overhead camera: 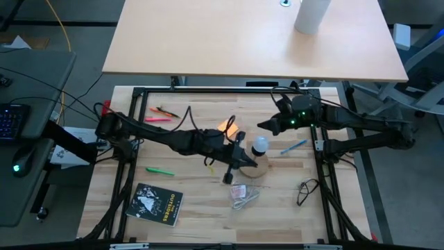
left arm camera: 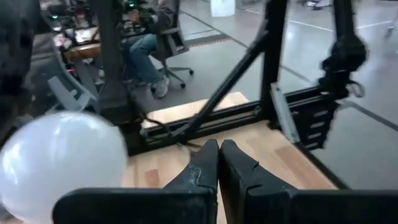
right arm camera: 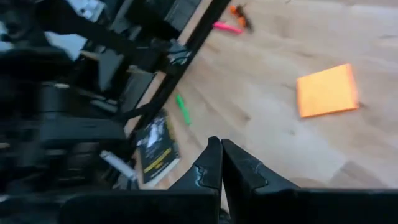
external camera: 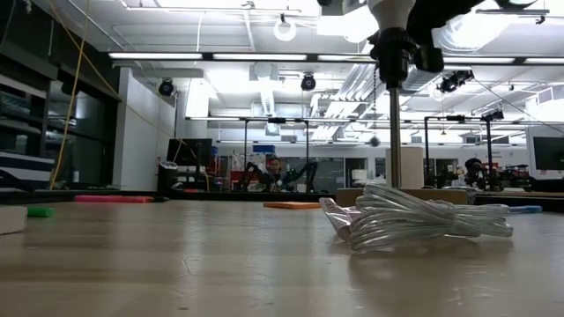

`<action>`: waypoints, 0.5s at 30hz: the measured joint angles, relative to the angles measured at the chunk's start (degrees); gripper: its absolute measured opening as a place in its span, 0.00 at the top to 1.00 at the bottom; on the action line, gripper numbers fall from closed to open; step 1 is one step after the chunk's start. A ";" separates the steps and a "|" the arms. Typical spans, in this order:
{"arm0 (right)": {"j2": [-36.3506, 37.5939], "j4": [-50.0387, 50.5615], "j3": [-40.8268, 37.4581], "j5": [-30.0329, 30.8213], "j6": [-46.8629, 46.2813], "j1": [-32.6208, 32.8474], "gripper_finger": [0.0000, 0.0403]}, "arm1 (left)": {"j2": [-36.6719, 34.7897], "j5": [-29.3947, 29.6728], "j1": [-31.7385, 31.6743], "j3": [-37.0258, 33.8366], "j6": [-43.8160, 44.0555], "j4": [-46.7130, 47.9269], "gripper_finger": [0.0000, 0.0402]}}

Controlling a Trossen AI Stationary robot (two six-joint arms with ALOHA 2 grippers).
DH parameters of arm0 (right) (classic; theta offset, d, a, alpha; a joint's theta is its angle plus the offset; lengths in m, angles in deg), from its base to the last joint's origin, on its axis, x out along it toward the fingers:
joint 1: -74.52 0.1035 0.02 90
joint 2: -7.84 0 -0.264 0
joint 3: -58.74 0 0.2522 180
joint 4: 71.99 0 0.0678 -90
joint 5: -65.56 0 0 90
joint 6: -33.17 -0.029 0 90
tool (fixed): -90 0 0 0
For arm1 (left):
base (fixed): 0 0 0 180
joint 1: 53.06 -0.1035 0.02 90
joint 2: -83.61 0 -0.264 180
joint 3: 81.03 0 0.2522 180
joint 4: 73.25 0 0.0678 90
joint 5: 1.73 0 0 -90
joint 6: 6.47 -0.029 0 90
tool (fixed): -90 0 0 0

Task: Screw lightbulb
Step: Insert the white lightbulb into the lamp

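Four cameras on one table: one overhead, one at table height, one on each wrist.

From above we look straight down on the whole table [overhead camera: 208,201]; low down we look level across it into the room, close behind the plastic packet [external camera: 414,220]. Our right wrist camera shares the orange note [right arm camera: 328,91] with the overhead view.

Robotics lab: other robot arms [external camera: 284,173], ceiling strip lights [external camera: 220,55].

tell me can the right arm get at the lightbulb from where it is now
Probably yes. In the high view the right gripper hangs just above-left of the lightbulb, which sits in the socket atop the metal pole with its top bare. The left gripper crowds only its other side.
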 joint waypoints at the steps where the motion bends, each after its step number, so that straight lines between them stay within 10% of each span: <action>1: -0.50 -0.86 0.00 -0.83 0.00 0.01 1.00 | 0.72 0.30 -0.04 0.00 0.22 -0.81 1.00; 15: -2.52 -1.93 0.00 -2.87 -1.66 0.78 1.00 | 7.19 9.62 -0.05 3.67 -2.02 -3.47 1.00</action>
